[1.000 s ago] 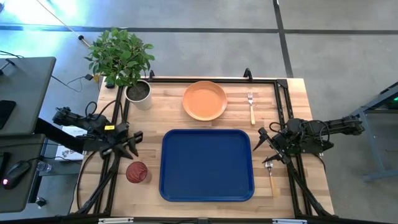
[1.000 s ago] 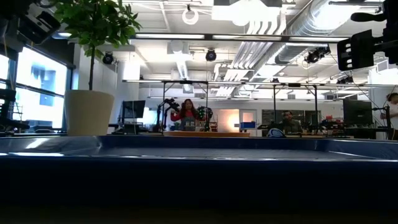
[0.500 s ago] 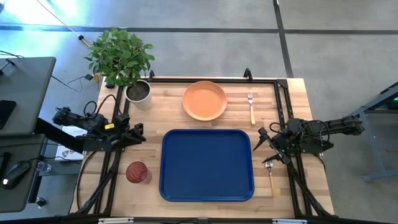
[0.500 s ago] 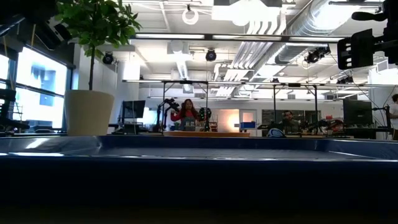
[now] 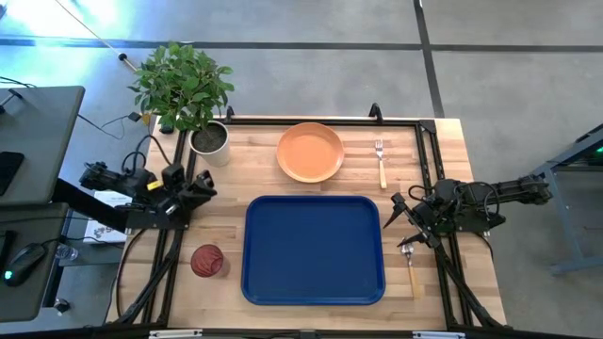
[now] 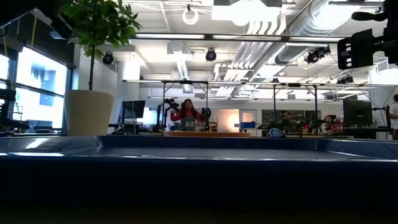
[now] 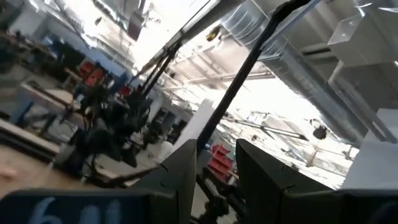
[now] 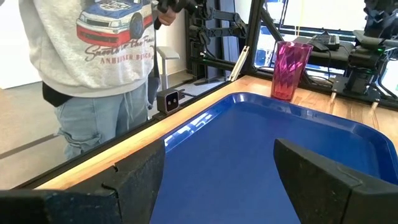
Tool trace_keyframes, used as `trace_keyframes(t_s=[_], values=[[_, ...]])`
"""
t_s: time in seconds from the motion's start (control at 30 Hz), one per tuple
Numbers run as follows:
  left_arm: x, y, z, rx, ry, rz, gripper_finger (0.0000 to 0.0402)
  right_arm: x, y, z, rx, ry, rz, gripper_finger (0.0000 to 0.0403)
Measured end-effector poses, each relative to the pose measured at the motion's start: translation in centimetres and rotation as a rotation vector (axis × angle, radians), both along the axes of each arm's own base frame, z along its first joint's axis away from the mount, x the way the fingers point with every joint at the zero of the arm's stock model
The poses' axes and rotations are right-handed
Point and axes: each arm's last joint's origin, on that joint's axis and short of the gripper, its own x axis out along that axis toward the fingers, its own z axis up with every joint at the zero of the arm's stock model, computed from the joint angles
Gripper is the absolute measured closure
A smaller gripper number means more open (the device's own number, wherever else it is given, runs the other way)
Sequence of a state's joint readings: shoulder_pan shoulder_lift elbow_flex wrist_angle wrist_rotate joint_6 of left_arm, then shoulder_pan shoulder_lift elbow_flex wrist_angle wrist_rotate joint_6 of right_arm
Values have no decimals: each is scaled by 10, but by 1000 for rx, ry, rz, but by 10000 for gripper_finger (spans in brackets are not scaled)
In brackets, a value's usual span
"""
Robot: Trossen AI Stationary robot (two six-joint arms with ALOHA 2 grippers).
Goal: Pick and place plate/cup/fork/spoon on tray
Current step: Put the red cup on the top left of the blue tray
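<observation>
My left tool (image 5: 202, 185) hangs at the bench's left edge, fingers nearly closed and empty. The cup (image 5: 207, 261) stands upright nearer the bench front, just left of the tray (image 5: 314, 250), which holds nothing. My right tool (image 5: 403, 215) waits open beside the spoon (image 5: 410, 262).

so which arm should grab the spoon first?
Right, probably. The right gripper hangs open close to the silver-bowled, tan-handled spoon beside the blue rectangular tray; the left gripper is across that tray, nearer the dark red cup.
</observation>
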State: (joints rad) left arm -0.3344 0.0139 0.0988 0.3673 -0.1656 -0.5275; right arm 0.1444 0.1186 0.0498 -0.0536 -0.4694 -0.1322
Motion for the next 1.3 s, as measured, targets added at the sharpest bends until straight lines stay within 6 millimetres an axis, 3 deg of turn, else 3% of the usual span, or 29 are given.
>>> trace_keyframes(t_s=[0.23, 0.57, 0.77, 0.87, 1.0, 1.3], values=[[-4, 1, 21, 45, -9, 28, 298, 0, 0, 0, 0, 0, 1, 109], [-1, 1, 76, 191, -14, 106, 267, 0, 0, 0, 0, 1, 2, 109], [8, -1, 107, 268, 158, 137, 257, 0, 0, 0, 0, 0, 1, 109], [9, -1, 114, 348, 331, 131, 257, 0, 0, 0, 0, 0, 1, 109], [8, 0, 122, 319, 534, 122, 257, 0, 0, 0, 0, 1, 1, 109], [9, -2, 149, 319, 722, 47, 257, 0, 0, 0, 0, 0, 1, 109]])
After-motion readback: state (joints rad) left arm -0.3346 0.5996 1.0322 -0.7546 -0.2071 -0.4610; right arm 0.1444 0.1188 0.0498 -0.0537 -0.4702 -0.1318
